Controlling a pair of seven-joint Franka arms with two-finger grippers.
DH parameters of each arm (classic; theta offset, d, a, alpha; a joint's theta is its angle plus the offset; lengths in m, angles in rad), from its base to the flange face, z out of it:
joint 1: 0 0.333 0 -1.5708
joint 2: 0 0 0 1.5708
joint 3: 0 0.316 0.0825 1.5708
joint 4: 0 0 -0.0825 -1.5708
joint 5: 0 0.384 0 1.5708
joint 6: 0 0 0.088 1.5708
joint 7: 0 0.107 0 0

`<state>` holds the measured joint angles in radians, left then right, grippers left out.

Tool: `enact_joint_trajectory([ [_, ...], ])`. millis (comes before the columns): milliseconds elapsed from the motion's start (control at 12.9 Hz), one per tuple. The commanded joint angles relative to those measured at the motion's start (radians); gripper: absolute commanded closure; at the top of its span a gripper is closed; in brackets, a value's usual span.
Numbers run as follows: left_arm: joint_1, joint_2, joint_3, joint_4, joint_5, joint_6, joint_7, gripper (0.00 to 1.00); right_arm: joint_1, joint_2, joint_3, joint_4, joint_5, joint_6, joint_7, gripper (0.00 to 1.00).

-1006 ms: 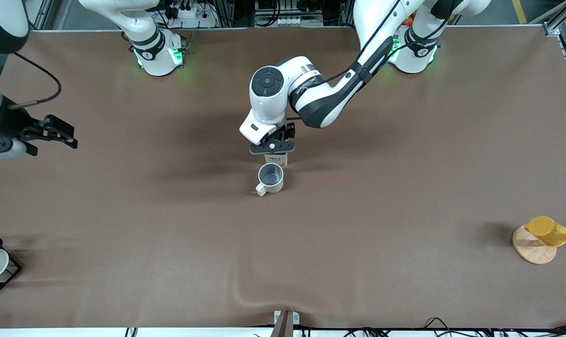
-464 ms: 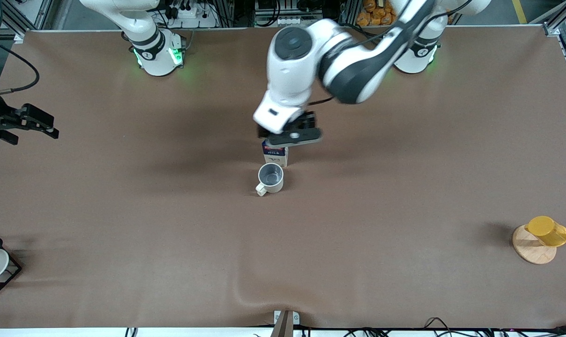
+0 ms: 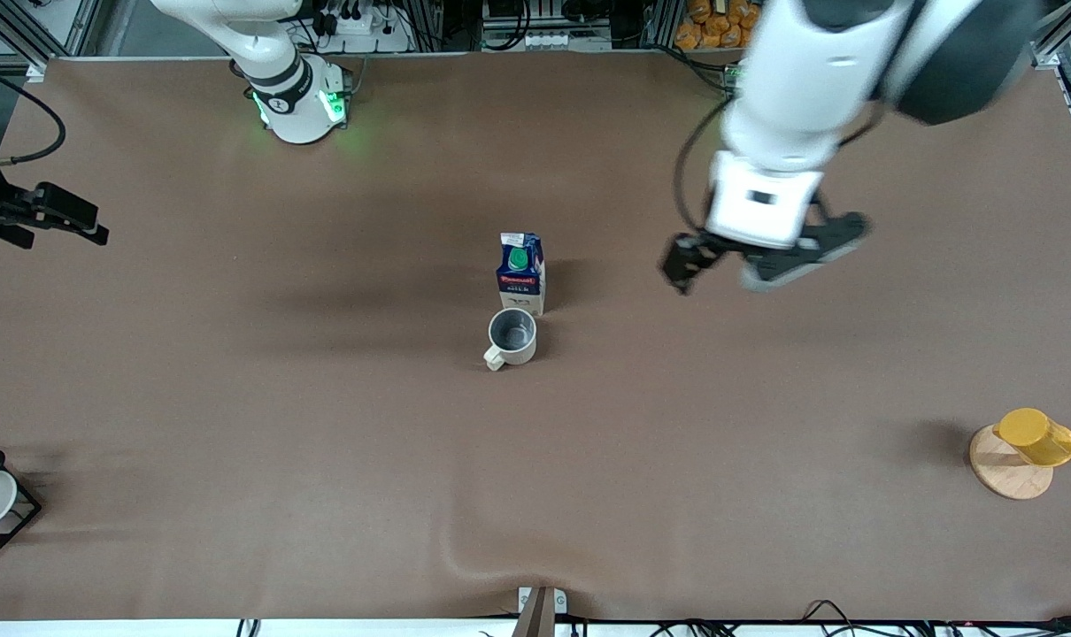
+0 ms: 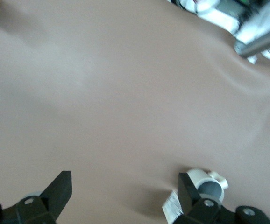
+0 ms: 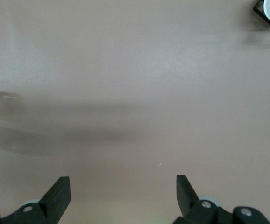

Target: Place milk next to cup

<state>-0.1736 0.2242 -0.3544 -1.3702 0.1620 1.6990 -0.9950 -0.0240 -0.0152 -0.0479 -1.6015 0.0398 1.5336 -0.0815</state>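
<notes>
Milk carton (image 3: pixel 521 274) upright, just beside mug (image 3: pixel 512 337); my left gripper (image 3: pixel 759 261) spread empty over bare mat; right gripper (image 3: pixel 53 217) spread, at table edge.

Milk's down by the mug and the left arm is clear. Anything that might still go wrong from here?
1. The milk stands upright just beside the cup, on its farther side; any bump could tip it.
2. The left gripper, jaws open, hangs over bare table toward the left arm's end, so a low return sweep might clip the carton.
3. The right gripper waits open at the table's edge.
</notes>
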Motion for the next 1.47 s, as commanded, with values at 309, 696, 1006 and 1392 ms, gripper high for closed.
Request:
enact_joint_trajectory([
  [309, 0.207, -0.106, -0.014, -0.04, -0.021, -0.148, 0.312, 0.0, -0.042, -0.014, 0.046, 0.031, -0.011, -0.021, 0.023, 0.0],
  [696, 0.275, -0.121, -0.014, -0.044, -0.022, -0.165, 0.478, 0.0, -0.042, -0.014, 0.043, 0.04, -0.014, -0.02, 0.023, 0.0],
  [1006, 0.333, -0.14, -0.009, -0.049, -0.05, -0.19, 0.735, 0.0, -0.037, -0.014, 0.048, 0.045, -0.026, -0.02, 0.025, 0.0],
  [1392, 0.244, -0.232, 0.139, -0.15, -0.109, -0.156, 0.849, 0.0, -0.045, -0.009, 0.043, 0.072, -0.038, -0.042, 0.026, 0.0],
])
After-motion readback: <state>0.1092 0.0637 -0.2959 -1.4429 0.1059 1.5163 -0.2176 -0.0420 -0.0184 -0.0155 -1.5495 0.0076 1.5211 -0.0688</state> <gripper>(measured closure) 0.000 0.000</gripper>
